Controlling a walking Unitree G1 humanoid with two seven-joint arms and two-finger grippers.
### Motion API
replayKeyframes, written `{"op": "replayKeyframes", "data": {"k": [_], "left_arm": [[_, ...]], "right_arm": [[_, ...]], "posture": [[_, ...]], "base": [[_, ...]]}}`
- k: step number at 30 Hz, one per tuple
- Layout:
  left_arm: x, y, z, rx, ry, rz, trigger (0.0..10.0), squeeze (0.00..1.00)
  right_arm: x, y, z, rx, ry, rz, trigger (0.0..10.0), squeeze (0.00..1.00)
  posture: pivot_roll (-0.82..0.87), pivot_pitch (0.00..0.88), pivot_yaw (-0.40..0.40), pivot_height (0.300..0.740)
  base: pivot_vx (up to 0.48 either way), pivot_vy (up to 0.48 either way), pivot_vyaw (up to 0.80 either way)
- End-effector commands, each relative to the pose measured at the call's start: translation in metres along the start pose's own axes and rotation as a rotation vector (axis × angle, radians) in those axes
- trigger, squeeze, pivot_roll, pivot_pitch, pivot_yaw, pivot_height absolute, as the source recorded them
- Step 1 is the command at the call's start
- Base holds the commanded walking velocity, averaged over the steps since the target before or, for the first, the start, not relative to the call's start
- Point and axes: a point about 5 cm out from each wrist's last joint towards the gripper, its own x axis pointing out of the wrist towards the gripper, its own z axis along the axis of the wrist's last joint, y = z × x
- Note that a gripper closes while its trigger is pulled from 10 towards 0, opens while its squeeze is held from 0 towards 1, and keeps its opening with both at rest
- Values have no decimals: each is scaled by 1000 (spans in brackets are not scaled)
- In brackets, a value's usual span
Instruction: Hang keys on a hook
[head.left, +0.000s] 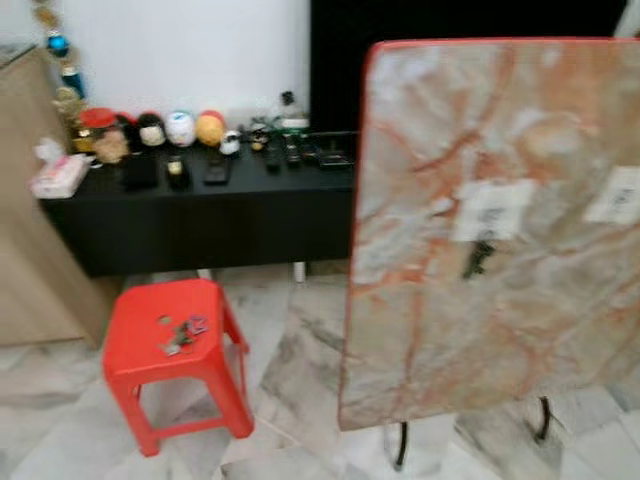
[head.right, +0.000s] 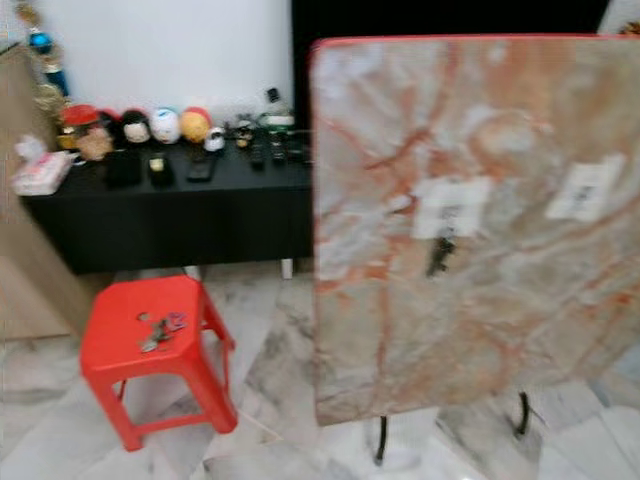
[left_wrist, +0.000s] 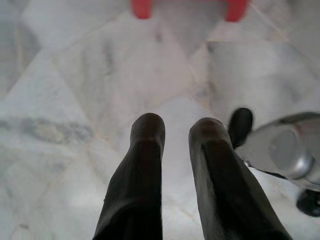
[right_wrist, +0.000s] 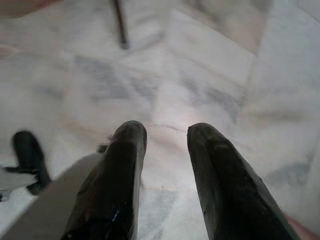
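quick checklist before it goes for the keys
1. Keys located: ok, keys lie on the red stool.
2. Hook located: ok, dark hook on the upright marble tabletop.
3. Left end effector free: ok, open, over bare floor.
4. Right end effector free: ok, open, holds nothing.
5. Keys within reach: not ok, both arms hang low.
6. View sharp: not ok, blurred.

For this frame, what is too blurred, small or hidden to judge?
- Keys on the red stool: small and blurred in the eye views; their number and ring cannot be told.
- Dark hook on the upright marble tabletop: blurred; its shape is unclear.
- White labels: print unreadable.
- Items on the black cabinet: too small to identify.
- Left gripper and right gripper: open above bare floor.
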Motion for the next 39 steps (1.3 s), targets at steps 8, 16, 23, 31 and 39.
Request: {"op": "replayKeyframes", "data": {"k": [8, 16, 23, 31, 39], "left_arm": [[1, -23, -10, 1, 34, -24, 10000, 0], [1, -23, -10, -12, 32, -23, 10000, 0], [1, -24, -10, -17, 33, -20, 10000, 0], [2, -24, -9, -31, 29, -14, 10000, 0], [2, -24, -8, -32, 29, -13, 10000, 0]], "right_arm": [[1, 2, 4, 10, -11, 25, 10000, 0], [0, -5, 2, 11, -12, 25, 10000, 0], [-1, 6, -5, -4, -7, 37, 10000, 0], [0, 24, -3, -19, -19, 62, 10000, 0], [-1, -19, 9, -4, -45, 15, 10000, 0]], "posture": [[35, 0, -32, 740], [39, 0, -38, 740], [45, 0, -45, 740], [49, 0, -48, 740], [47, 0, -46, 740]], "base": [[0, 409, 0], [0, 406, 0], [0, 401, 0], [0, 365, 0], [0, 346, 0]]}}
